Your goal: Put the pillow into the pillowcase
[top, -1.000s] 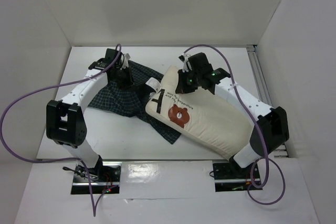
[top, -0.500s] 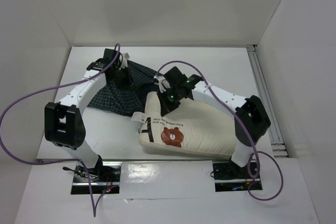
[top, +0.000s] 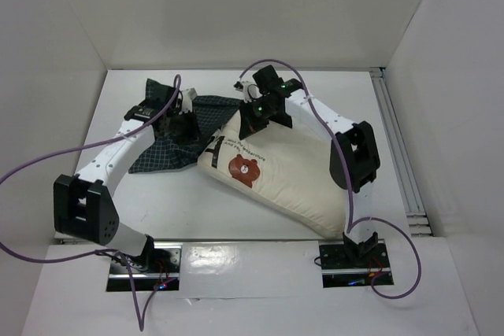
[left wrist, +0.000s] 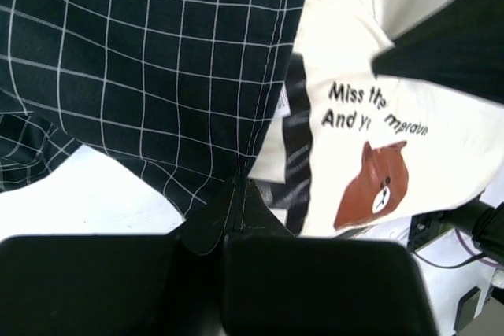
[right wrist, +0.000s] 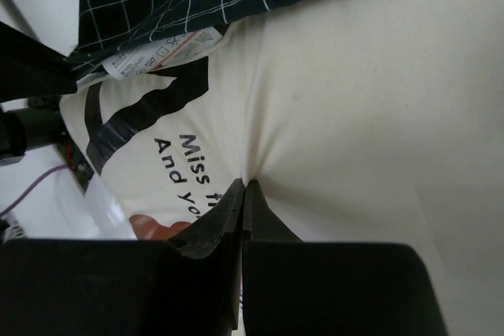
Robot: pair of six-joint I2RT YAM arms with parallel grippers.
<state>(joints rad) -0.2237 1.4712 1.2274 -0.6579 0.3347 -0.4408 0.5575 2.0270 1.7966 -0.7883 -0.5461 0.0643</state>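
The cream pillow [top: 299, 179] lies slantwise across the middle of the table, its bear print [top: 244, 169] facing up. My right gripper [top: 253, 120] is shut on a pinch of the pillow [right wrist: 354, 116] near the black lettering, its tips [right wrist: 246, 188] pressed together on the cloth. The navy checked pillowcase [top: 165, 143] lies bunched to the left, its edge meeting the pillow's tagged end [right wrist: 161, 53]. My left gripper [top: 187, 122] is shut on a seamed corner of the pillowcase [left wrist: 157, 60], right beside the pillow [left wrist: 370, 60]. The case's opening is not visible.
White walls enclose the table on three sides. A metal rail [top: 394, 139] runs along the right edge. Purple cables [top: 47, 155] loop off both arms. The arm bases [top: 142, 261] stand at the near edge.
The right gripper swung the pillow's printed end left and toward me, then back up against the pillowcase. The left gripper held the pillowcase in about the same place.
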